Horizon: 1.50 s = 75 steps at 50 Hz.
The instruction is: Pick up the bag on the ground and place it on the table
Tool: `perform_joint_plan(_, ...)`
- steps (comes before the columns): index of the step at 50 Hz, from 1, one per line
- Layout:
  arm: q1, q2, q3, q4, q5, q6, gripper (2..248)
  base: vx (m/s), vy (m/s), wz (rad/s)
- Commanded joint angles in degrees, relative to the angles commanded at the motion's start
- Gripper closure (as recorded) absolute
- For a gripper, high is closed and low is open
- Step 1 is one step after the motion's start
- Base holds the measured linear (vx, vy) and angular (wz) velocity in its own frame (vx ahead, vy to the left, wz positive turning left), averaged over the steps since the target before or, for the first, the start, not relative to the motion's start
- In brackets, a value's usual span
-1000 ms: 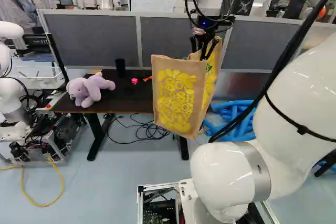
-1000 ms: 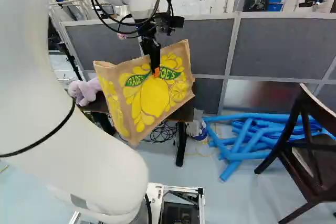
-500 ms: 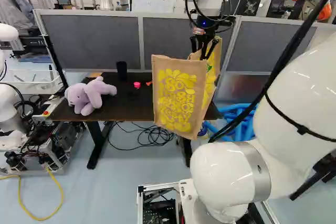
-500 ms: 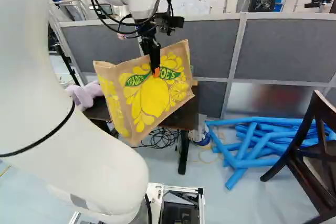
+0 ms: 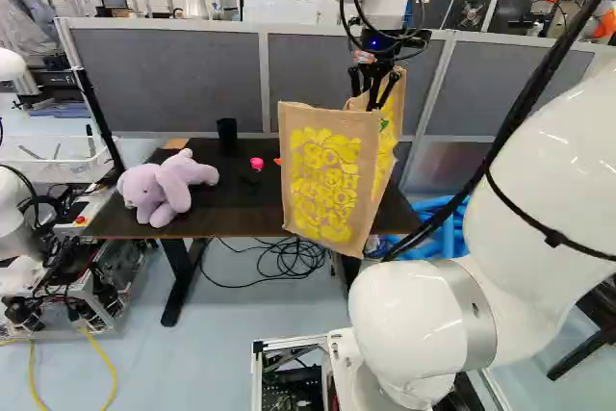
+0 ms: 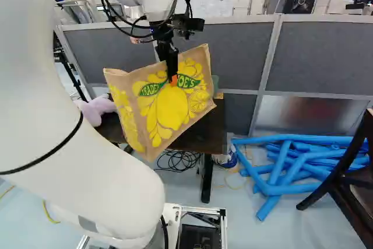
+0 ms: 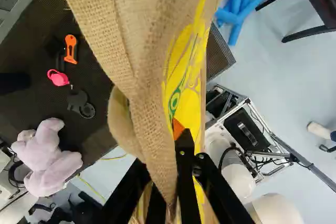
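**Pinching the bag (image 5: 327, 180) between both fingers (image 7: 185, 166)!**

Scanning rightward through the left base view: possibly bumping the plush toy (image 5: 166, 190) if swinging wide, possibly sweeping the black cup (image 5: 227, 135) and pink item (image 5: 257, 164) with sagging fabric. Now dangling in mid-air, showing across the near edge of the table (image 5: 231, 222), risking snagging a low corner if advancing without enough lift!

"Is the orange tool (image 7: 70, 49) whole in the left base view?"
"No, the burlap bag (image 5: 329, 175) hides most of it."
"And the lavender plush toy (image 6: 96, 108)?"
"Partly behind the white arm (image 6: 87, 167) in the right base view. That view's right edge crops the dark chair (image 6: 352, 193)."
"What about the bag in the wrist view?"
"Cut off too."
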Motion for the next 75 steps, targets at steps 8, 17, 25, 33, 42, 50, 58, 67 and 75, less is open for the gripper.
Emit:
perform_joint_plan(8,0.0,0.0,0.0,0.0,0.0,0.0,228,0.098,0.058,-0.011)
perform_joint_plan(17,0.55,-0.94,-0.88,0.0,0.0,0.0,228,0.033,0.02,-0.004)
perform_joint_plan(25,0.91,-1.58,-1.48,0.0,0.0,0.0,228,0.0,0.0,0.0)
perform_joint_plan(33,1.5,-2.59,-2.46,0.21,0.0,0.0,228,0.0,0.0,0.0)
perform_joint_plan(42,2.28,-4.02,-3.85,0.99,0.0,0.0,228,0.0,0.0,0.0)
perform_joint_plan(50,2.97,-4.83,-4.66,1.86,0.0,0.0,228,0.0,0.0,0.0)
perform_joint_plan(58,3.63,-5.38,-5.21,2.79,0.0,0.0,228,0.0,0.0,0.0)
perform_joint_plan(67,4.37,-6.09,-5.82,3.79,0.0,0.0,228,0.0,0.0,0.0)
perform_joint_plan(75,5.0,-7.73,-6.34,4.08,0.0,0.0,228,0.0,0.0,0.0)
